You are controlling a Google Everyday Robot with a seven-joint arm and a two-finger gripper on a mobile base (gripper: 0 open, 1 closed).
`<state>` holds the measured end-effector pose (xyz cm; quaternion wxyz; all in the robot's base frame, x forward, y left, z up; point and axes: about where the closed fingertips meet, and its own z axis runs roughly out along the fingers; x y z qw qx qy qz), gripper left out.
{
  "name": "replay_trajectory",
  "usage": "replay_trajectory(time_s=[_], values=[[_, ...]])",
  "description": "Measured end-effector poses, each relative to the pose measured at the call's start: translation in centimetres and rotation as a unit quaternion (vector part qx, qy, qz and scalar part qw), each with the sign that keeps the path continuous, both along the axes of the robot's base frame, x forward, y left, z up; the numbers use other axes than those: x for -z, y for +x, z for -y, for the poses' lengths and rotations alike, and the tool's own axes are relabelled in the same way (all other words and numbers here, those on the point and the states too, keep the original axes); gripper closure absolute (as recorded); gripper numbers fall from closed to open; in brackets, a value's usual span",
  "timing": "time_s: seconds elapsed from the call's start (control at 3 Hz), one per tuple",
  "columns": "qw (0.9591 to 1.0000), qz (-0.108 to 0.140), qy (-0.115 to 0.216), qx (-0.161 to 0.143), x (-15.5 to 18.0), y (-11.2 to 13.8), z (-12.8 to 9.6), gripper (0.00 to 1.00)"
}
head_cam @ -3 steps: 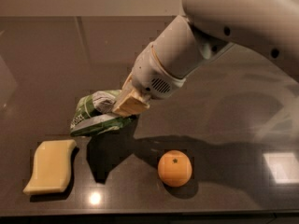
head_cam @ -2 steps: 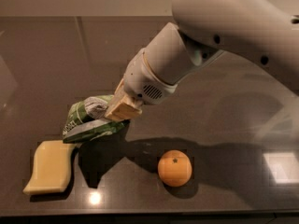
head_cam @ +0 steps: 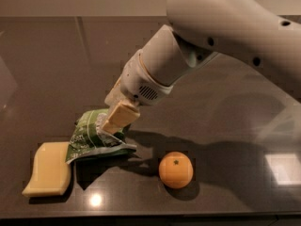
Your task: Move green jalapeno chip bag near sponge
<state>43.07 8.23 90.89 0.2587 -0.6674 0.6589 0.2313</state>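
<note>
The green jalapeno chip bag (head_cam: 94, 136) is crinkled, with a white label, and lies low on the dark table. Its lower left corner touches or overlaps the right edge of the sponge (head_cam: 48, 168), a flat pale yellow block at the front left. My gripper (head_cam: 113, 120) comes down from the upper right on the white arm and is opening at the bag's right upper edge. One tan finger (head_cam: 120, 117) shows on top of the bag; the other shows above its upper edge.
A round orange fruit (head_cam: 175, 169) sits on the table to the right of the bag, at the front. The glossy dark table (head_cam: 56, 69) reflects ceiling lights. The large white arm (head_cam: 225, 36) fills the upper right.
The gripper has opened to release the bag right beside the sponge. The arm has swung closer to the camera.
</note>
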Motion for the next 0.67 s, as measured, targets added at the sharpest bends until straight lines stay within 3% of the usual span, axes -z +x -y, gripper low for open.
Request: replay_trajectory(time_s=[0.33,0.67], values=[[1.0,0.002,-0.001,-0.001,-0.15,-0.13,-0.09,0.0],[1.0,0.002,-0.001,-0.001,-0.16,-0.13,-0.1,0.0]])
